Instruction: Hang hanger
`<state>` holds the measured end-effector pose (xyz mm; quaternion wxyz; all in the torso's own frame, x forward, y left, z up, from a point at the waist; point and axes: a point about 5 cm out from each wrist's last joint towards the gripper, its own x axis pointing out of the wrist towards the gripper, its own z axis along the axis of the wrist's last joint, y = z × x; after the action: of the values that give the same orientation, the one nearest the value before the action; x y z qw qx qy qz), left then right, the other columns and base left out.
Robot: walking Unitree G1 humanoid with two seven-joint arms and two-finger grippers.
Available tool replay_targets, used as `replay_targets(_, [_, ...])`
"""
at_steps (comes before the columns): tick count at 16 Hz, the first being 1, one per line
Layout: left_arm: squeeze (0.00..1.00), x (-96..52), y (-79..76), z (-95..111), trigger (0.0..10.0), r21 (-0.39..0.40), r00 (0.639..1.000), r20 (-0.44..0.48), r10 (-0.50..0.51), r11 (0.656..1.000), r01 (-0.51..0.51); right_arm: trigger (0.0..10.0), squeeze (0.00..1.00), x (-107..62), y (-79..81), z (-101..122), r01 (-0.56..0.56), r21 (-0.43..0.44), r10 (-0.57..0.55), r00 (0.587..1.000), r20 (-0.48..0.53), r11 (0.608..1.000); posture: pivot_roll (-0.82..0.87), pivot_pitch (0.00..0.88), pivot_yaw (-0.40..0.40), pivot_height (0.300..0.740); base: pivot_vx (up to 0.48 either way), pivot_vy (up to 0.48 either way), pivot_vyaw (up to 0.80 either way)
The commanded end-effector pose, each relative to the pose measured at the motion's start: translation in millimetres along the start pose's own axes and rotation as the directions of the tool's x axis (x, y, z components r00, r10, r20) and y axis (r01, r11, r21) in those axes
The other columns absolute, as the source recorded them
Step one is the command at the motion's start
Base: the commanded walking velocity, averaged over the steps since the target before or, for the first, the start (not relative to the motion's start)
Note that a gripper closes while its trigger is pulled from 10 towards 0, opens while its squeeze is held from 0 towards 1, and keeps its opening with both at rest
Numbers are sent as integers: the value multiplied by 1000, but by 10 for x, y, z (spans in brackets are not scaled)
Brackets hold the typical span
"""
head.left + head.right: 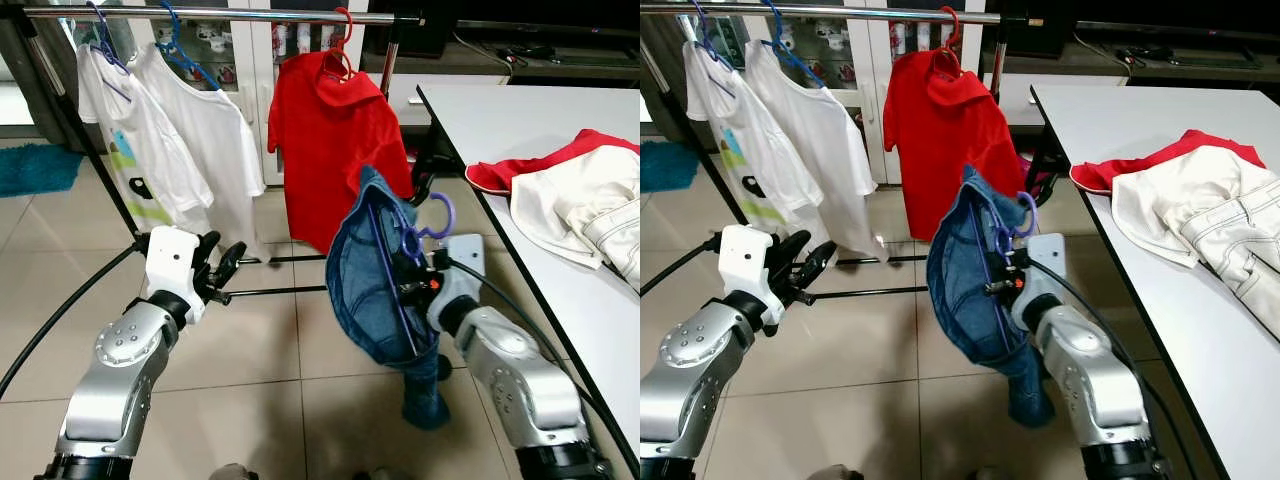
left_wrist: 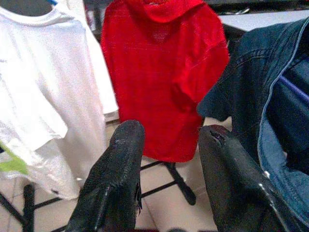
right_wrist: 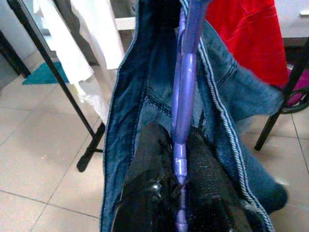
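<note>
Right, my right gripper (image 3: 181,159) is clamped on the purple hanger (image 1: 428,228) carrying the denim garment (image 1: 368,280), held low, below the rail (image 1: 220,13) near its right end. I'd lift it hook-up and drop it onto bare bar beside the red shirt (image 1: 335,160). My left gripper (image 2: 166,154) hovers open, holding nothing; no containers.

So there's a metal clothes rail (image 1: 230,14) holding two white tees (image 1: 195,130) on blue hangers (image 1: 180,50) and a red shirt (image 1: 335,150) on a red hanger (image 1: 343,40). The white table (image 1: 520,130) beside it has a red garment (image 1: 560,160) and a cream one (image 1: 585,205) lying on it.
</note>
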<state>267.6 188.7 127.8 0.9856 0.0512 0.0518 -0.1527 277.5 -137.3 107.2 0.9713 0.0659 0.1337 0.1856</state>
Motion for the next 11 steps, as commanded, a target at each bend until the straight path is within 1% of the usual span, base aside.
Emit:
replay_targets(1, [0, 16, -44, 1, 10000, 5, 1000, -13, 0, 1000, 0, 10000, 0, 46, 16, 110, -1, -36, 2, 999, 41, 999, -56, 48, -37, 740, 349, 0, 800])
replay_targets(3, [0, 50, -104, 29, 10000, 20, 1000, -14, -16, 1000, 17, 10000, 0, 82, 34, 133, -2, -50, 4, 999, 38, 999, -56, 48, -36, 740, 349, 0, 794])
replay_targets(5, [0, 64, -125, 54, 10000, 33, 1000, -6, -29, 999, 29, 10000, 0, 97, 25, 148, 12, -55, -10, 999, 44, 998, -54, 46, -35, 740, 349, 0, 794])
replay_targets(6, [0, 56, -123, 49, 10000, 51, 999, -4, -44, 998, 44, 10000, 0, 89, -7, 149, 42, -46, -40, 997, 61, 998, -58, 46, -30, 740, 349, 0, 0])
replay_targets(7, [0, 56, -117, 55, 10000, 40, 999, 1, -44, 998, 44, 10000, 0, 72, -31, 142, 57, -66, -53, 997, 63, 996, -58, 46, -30, 740, 364, 0, 0])
replay_targets(8, [0, 59, -117, 66, 10000, 36, 999, 9, -44, 998, 43, 10000, 0, 59, -47, 139, 66, -69, -62, 996, 64, 995, -58, 46, -30, 740, 368, 0, 0])
replay_targets(10, [0, 102, -143, 71, 10000, 19, 999, 14, -37, 999, 37, 10000, 0, 13, -109, 178, 108, -60, -101, 989, 105, 992, -66, 49, -14, 740, 375, 0, 0])
replay_targets(11, [0, 113, -164, 57, 10000, 10, 999, 12, -43, 999, 43, 10000, 0, -13, -138, 167, 121, -82, -112, 988, 107, 989, -69, 52, -6, 740, 379, 0, 0])
